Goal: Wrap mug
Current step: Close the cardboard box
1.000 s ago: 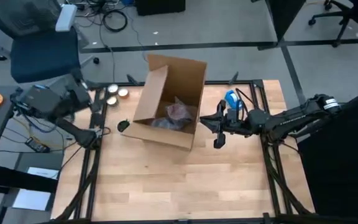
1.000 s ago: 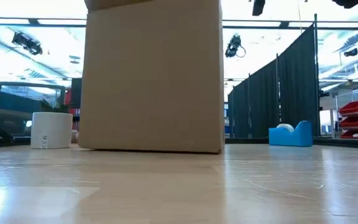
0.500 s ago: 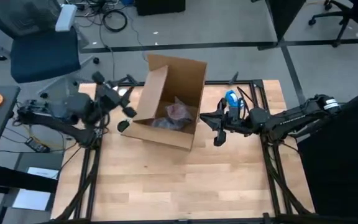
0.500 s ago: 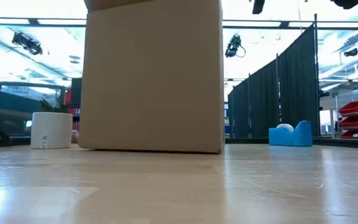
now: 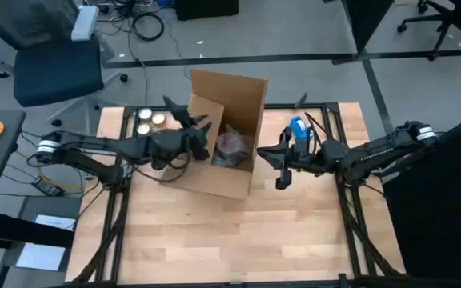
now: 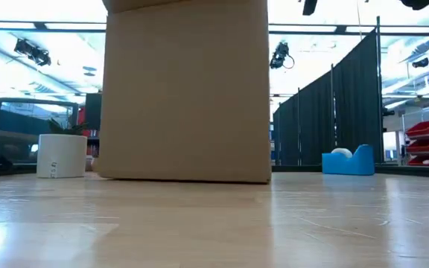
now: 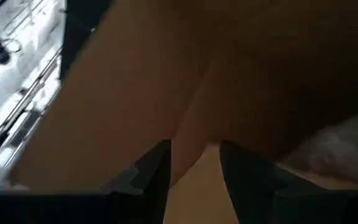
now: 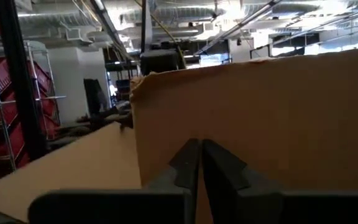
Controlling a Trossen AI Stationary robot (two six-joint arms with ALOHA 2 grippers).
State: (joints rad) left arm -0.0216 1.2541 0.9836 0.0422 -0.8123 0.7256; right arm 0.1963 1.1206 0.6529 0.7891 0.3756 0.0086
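High view: one cardboard box (image 5: 229, 132) stands upright, mouth facing up, and the single bubble-wrapped mug (image 5: 232, 146) sits inside. Left gripper (image 5: 201, 134) reaches into the opening, fingers spread. Right gripper (image 5: 280, 166) waits just beside the box, pinched closed. No legible writing.

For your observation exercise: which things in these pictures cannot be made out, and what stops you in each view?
- Wrapped bundle in the cardboard box: wrapping hides its contents, high view.
- Box interior: its wall blocks it, low view.
- Left gripper: blurred, dark left wrist view.
- Two small round things: too small, high view.
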